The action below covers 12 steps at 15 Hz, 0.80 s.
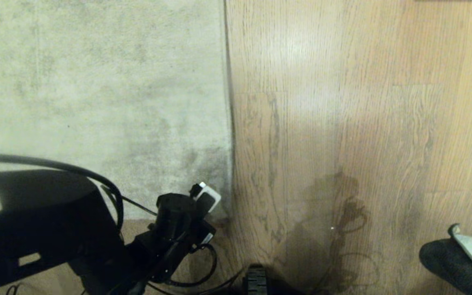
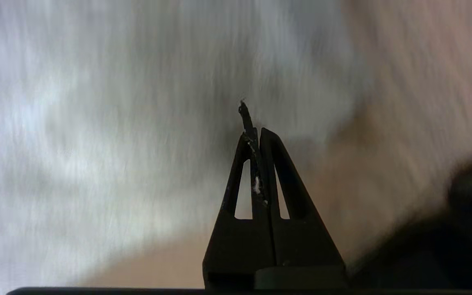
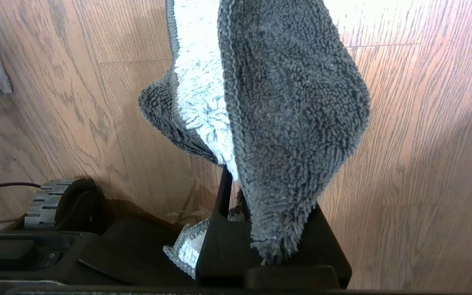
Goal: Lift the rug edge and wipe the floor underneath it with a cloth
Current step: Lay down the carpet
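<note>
Hanging over the near corner of the large pale grey-beige short-pile rug point(image 1: 96, 82), at about seven o'clock in the head view, the left gripper point(image 2: 253, 135) has its black fingers pressed together on nothing but a thin dark scrap. The rug's straight edge meets light brown wood-grain plank floor point(image 1: 363, 123). At four o'clock, the right gripper point(image 3: 236, 192) is clamped on a small fluffy dark grey cloth point(image 3: 285, 106) with a pale side, draped over it above bare planks.
</note>
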### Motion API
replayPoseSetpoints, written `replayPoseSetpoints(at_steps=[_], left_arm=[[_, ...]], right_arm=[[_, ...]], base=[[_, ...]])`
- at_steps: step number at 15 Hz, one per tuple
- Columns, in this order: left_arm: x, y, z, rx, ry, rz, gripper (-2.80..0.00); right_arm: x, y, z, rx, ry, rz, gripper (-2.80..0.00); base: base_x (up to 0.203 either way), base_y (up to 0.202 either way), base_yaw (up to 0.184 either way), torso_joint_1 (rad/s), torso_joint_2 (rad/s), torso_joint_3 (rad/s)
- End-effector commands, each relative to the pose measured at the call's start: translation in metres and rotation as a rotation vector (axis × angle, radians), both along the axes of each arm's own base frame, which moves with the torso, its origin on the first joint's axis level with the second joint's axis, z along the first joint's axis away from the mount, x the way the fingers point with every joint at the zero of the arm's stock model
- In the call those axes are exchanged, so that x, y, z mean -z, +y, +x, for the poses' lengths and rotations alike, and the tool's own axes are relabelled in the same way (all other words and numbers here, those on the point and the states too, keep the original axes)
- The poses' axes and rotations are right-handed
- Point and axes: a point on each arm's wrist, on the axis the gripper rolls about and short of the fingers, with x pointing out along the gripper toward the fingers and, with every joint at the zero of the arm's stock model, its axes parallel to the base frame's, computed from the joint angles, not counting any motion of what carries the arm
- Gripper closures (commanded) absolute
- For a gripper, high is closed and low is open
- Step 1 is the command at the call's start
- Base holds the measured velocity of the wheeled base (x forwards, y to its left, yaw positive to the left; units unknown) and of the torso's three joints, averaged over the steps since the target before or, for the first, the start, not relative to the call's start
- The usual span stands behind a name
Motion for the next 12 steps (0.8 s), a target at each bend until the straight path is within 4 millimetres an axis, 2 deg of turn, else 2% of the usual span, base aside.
replayPoseSetpoints(at_steps=[1, 3, 9, 12], left_arm=[[0.002, -0.014, 0.026, 0.04, -0.051, 0.002, 0.0], [-0.002, -0.017, 0.036, 0.096, -0.076, 0.006, 0.0], [0.007, -0.01, 0.038, 0.144, -0.053, 0.064, 0.0], [0.018, -0.002, 0.034, 0.157, -0.01, 0.098, 0.0]], right_arm=[[0.0, 0.0, 0.0, -0.001, 0.003, -0.001, 0.0], [0.0, 0.0, 0.0, -0.001, 0.001, -0.001, 0.0], [0.0, 0.0, 0.0, -0.001, 0.003, -0.001, 0.0], [0.0, 0.0, 0.0, 0.0, 0.001, -0.001, 0.0]], base=[[0.0, 0.0, 0.0, 0.0, 0.0, 0.0], [0.0, 0.0, 0.0, 0.0, 0.0, 0.0], [0.0, 0.0, 0.0, 0.0, 0.0, 0.0], [0.0, 0.0, 0.0, 0.0, 0.0, 0.0]])
